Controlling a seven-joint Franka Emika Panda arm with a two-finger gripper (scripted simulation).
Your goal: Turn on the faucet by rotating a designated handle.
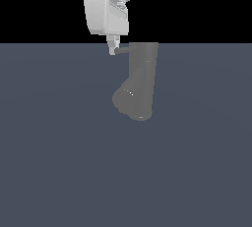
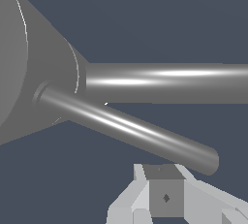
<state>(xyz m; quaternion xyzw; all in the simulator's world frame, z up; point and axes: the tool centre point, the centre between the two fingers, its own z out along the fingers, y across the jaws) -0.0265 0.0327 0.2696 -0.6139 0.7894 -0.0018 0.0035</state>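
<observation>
Hand (image 1: pixel 113 49) hangs from the white arm (image 1: pixel 104 10), fingertips at the free end of the handle (image 1: pixel 123 50), on the exterior view's left of the faucet (image 1: pixel 140 81). Can't tell whether the fingers are spread or pinched: exterior view shows them as one small pale tip, wrist view shows only one finger (image 2: pixel 164 196) clearly, with pale finger parts beside it. That finger sits just beside the handle's (image 2: pixel 131 130) rounded end; contact can't be confirmed.

Handle is a thin straight grey bar sticking out sideways from the faucet's top, toward the exterior view's left. Wrist view shows a second, thicker bar (image 2: pixel 169 83) leaving the faucet (image 2: pixel 34 72) body near the handle's root; the two spread apart away from the body.

Faucet stands upright on the dark grey-blue floor (image 1: pixel 59 162), near the scene's centre, directly below and to the right of the arm in the exterior view. Fat rounded stub (image 1: pixel 129 100) branches obliquely down-left from the lower body, small glints on it. Stub is well below the hand.
</observation>
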